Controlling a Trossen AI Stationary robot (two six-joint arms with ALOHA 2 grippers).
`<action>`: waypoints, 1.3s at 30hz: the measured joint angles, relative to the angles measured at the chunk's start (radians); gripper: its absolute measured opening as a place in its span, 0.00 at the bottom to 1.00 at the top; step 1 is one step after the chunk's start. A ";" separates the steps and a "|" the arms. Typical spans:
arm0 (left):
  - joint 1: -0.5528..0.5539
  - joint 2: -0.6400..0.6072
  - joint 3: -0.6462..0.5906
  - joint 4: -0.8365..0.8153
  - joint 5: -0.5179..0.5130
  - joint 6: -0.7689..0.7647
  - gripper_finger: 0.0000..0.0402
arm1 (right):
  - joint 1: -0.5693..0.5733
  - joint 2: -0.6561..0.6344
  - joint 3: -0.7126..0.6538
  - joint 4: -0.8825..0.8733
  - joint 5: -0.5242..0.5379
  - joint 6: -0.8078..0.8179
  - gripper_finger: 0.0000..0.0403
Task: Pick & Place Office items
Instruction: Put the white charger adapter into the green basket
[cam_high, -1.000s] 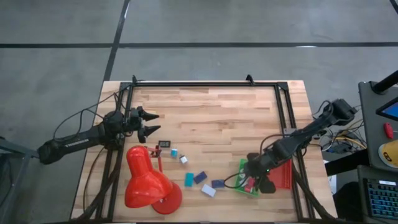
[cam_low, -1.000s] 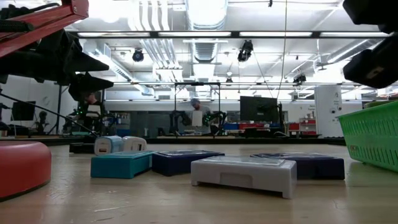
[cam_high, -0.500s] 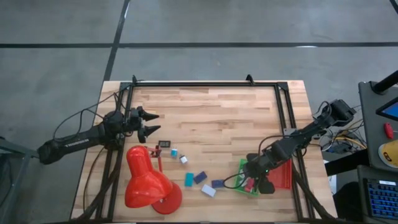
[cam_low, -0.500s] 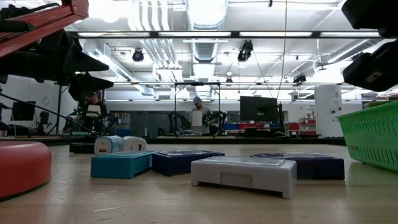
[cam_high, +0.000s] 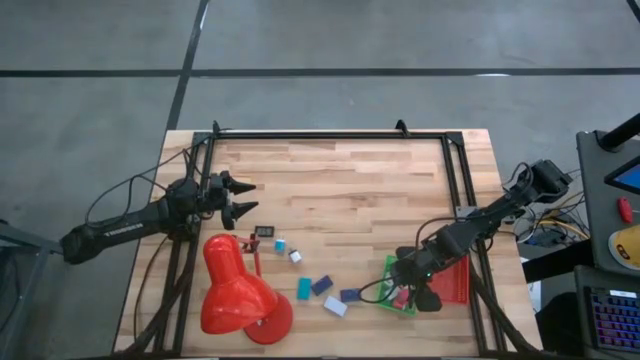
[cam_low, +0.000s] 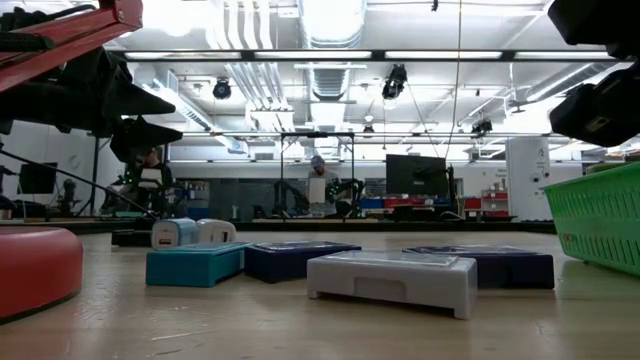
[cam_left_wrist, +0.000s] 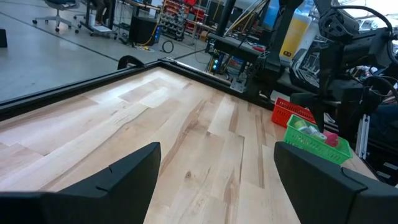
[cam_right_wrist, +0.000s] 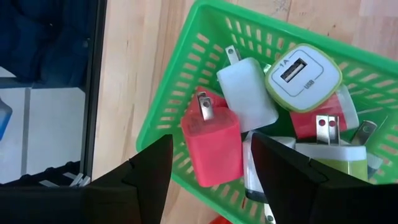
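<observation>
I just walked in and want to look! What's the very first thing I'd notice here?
The big red desk lamp standing at the table's front left edge. Next, the green basket of little plug chargers at the front right, with the right gripper open over a pink charger.

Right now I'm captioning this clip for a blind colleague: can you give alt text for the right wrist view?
The right gripper hangs open over a green basket holding several plug-in chargers, with a pink charger lying between its fingers and not gripped. A white charger and a green-rimmed USB charger lie beside it; the basket sits on a wooden table.
</observation>
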 joint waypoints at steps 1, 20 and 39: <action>0.000 0.000 0.000 0.000 0.000 0.000 0.80 | 0.000 0.000 0.000 0.001 0.000 0.000 0.54; 0.000 0.000 0.000 0.000 0.000 0.000 0.80 | 0.000 -0.150 0.057 0.007 0.268 -0.213 0.51; 0.000 0.000 0.000 0.000 0.000 0.000 0.80 | -0.297 0.136 -0.065 0.950 0.557 -0.670 0.51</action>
